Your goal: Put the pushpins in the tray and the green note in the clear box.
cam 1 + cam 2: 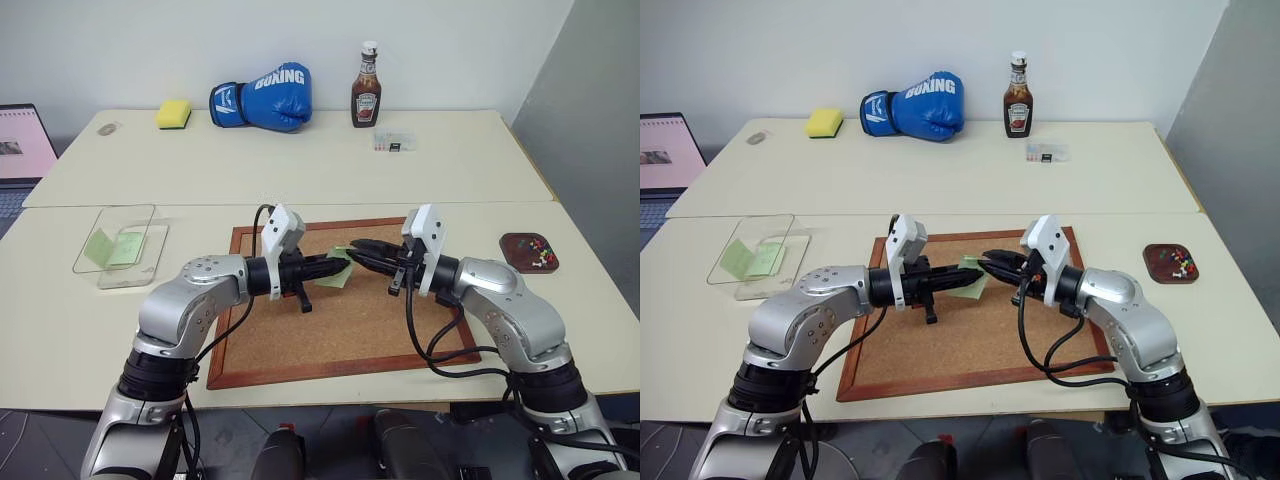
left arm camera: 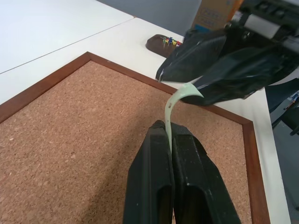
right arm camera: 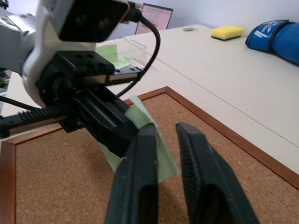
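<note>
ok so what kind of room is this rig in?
Probably an office or lab test bench: pale tables pushed together against a plain wall, a laptop at the edge, and staged props such as a boxing glove, ketchup bottle and corkboard.
</note>
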You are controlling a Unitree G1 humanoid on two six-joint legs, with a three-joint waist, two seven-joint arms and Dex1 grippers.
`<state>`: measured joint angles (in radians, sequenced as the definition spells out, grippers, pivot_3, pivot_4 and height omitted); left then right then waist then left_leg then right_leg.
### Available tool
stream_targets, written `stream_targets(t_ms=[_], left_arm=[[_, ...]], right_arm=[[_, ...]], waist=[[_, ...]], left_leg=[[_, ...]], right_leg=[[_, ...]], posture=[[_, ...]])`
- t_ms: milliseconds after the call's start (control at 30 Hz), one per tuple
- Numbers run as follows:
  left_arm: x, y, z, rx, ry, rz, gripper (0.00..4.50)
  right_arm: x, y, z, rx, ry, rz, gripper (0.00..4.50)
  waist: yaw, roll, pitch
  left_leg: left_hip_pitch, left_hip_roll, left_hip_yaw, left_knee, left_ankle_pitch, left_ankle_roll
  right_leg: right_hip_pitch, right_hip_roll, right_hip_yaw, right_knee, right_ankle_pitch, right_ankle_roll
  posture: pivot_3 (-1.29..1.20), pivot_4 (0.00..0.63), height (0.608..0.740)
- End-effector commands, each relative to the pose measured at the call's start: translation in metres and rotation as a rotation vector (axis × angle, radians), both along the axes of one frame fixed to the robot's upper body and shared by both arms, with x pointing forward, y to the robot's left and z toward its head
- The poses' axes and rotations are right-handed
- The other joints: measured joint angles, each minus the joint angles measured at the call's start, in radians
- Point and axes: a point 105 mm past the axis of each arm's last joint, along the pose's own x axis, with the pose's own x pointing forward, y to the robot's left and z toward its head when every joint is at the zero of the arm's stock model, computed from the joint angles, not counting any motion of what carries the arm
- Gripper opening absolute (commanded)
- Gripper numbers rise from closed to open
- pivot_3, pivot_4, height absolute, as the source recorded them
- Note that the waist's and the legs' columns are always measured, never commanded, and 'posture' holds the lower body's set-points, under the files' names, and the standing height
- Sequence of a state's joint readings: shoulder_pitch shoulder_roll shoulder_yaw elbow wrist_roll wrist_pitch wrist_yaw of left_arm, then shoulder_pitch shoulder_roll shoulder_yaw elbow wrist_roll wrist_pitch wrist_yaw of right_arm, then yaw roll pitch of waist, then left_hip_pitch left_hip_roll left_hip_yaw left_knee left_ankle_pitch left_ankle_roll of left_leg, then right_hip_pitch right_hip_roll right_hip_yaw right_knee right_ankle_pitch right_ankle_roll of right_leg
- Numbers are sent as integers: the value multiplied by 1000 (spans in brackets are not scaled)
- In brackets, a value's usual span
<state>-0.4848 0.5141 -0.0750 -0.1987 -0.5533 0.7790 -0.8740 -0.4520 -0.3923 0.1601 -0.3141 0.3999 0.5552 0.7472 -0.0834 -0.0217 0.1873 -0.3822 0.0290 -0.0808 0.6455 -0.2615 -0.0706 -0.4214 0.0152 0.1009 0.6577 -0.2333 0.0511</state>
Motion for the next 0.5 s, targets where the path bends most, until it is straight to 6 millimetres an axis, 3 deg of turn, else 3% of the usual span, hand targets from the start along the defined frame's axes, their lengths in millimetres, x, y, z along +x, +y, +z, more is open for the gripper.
stream_targets(t_ms=[33,267,400,500], left_arm=[[5,18,12,26,-69,51,0],[19,54,28,63,-138,175,0],[38,107,49,112,-229,390,0],[45,138,60,145,-273,514,0]], right_arm=[[-4,-6,20,21,-48,11,1851],[-17,-7,39,56,-36,80,3456],[-26,1,58,118,-21,138,4348],[-33,6,69,158,-2,177,4458]], waist=[[0,0,0],[-1,0,0],[-2,0,0],[-1,0,0]], left_leg=[[0,0,0,0,0,0],[0,0,0,0,0,0],[0,0,0,0,0,0],[0,0,-1,0,0,0]], right_leg=[[0,0,0,0,0,0],[0,0,0,0,0,0],[-1,0,0,0,0,0],[-1,0,-1,0,0,0]], posture=[[0,150,740],[0,150,740],[0,150,740],[0,150,740]])
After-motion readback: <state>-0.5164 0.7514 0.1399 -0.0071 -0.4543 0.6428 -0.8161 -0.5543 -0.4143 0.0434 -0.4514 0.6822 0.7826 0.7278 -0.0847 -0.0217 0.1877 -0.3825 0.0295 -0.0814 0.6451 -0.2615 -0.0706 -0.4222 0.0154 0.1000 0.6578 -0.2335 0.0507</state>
